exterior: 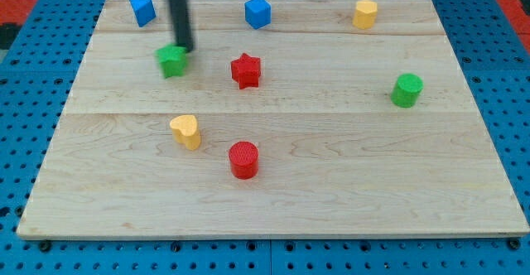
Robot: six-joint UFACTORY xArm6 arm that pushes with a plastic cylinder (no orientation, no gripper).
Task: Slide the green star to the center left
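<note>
- The blue triangle (142, 11) sits toward the view's top and left of the green star.
- The green star (172, 60) lies in the upper left part of the wooden board (331, 184).
- My tip (183, 50) touches the green star's upper right edge; being a bare rod, it grasps nothing.
- The yellow heart (186, 131) sits below the green star.
- The red star (246, 70) stands just right of the green star.
- The red cylinder (243, 159) is lower right of the green star.
- The green cylinder (406, 89) is well apart, far right of the green star.

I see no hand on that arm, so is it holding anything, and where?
Nothing is held. My tip only touches the green star at its upper right edge; it can push, not grip.
</note>
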